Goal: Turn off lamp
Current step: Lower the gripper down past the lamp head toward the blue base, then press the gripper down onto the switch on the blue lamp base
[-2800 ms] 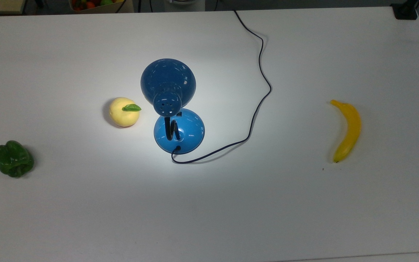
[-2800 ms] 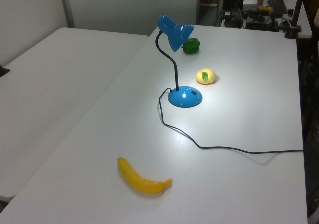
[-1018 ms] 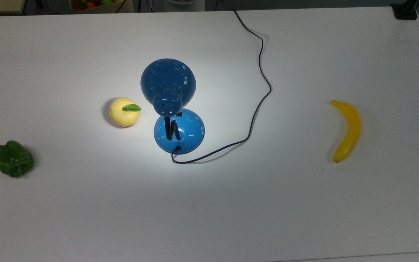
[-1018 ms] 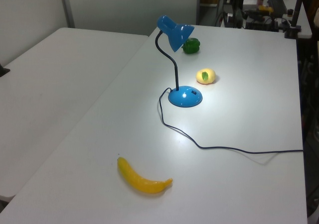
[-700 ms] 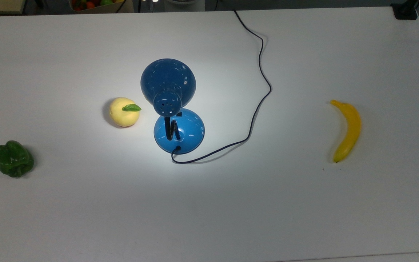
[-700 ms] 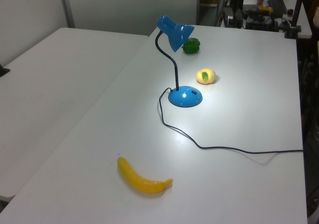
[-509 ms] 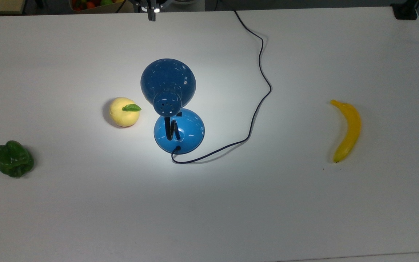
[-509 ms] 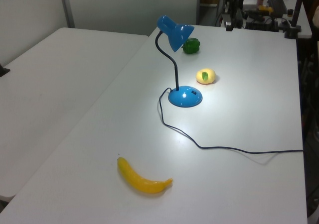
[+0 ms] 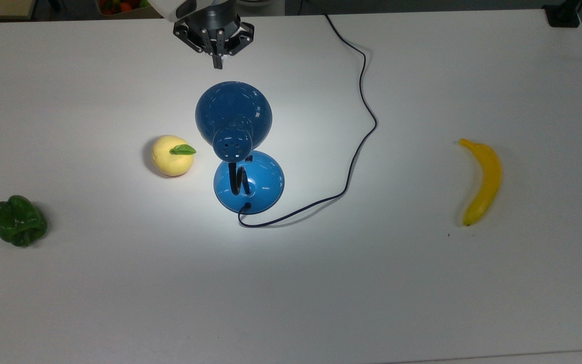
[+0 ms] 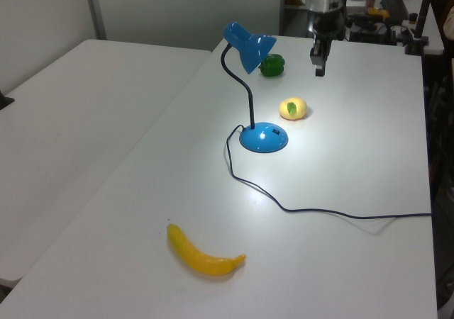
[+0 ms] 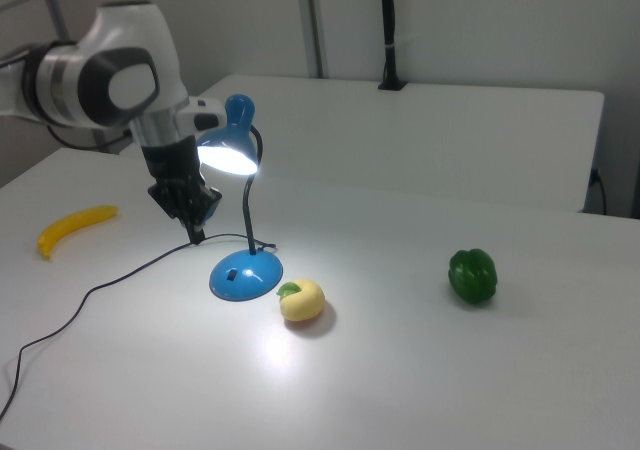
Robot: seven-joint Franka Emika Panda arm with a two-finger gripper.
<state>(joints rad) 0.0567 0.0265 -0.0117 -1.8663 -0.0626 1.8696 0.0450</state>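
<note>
The blue lamp stands mid-table, lit, with a bright pool of light around it. In the top view its dome shade (image 9: 233, 114) overhangs the round base (image 9: 263, 182); a small dark switch (image 9: 248, 158) sits on the base just under the shade's edge. My gripper (image 9: 217, 63) hangs above the table just beyond the shade toward the top view's top, fingers together, holding nothing. In the left view the gripper (image 10: 319, 69) is to the right of the shade (image 10: 248, 47). In the right view the gripper (image 11: 196, 232) is left of the neck, above the base (image 11: 245, 275).
The lamp's dark cord (image 9: 364, 101) snakes from the base to the top view's top edge. A yellow fruit with a leaf (image 9: 172, 155) lies close to the base, a green pepper (image 9: 19, 221) at the top view's far left, a banana (image 9: 482, 181) at its right.
My gripper has come in from the top view's top edge and moved down toward the lamp shade. The lamp stays lit and nothing on the table has moved.
</note>
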